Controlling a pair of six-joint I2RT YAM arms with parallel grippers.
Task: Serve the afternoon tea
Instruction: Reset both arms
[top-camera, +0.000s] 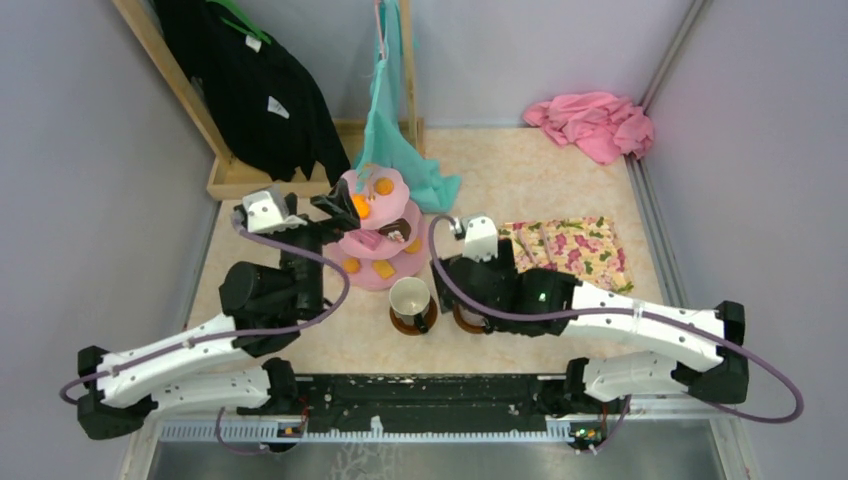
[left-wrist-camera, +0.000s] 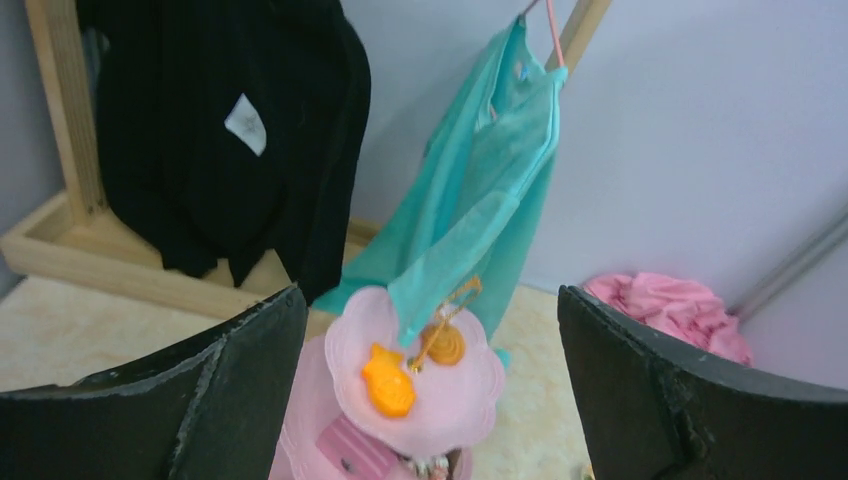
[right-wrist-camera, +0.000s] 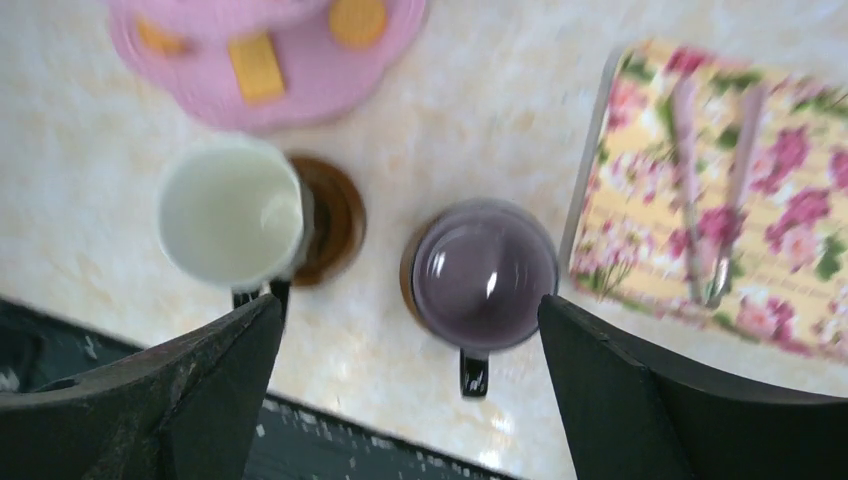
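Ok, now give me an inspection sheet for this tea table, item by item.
Surface: cream marbled table.
Job's things: pink three-tier stand holding toy cakes; white-lined mug and purple mug, each on a brown disc.
Clutter: floral cloth right of the mugs; pink cloth in the far right corner.
Grippers: left gripper open beside the stand's top tier; right gripper open above the mugs; both empty.
Cables: a purple cable loops off each arm.
Surroundings: teal fabric and black garment hang on a wooden rack; lilac walls.
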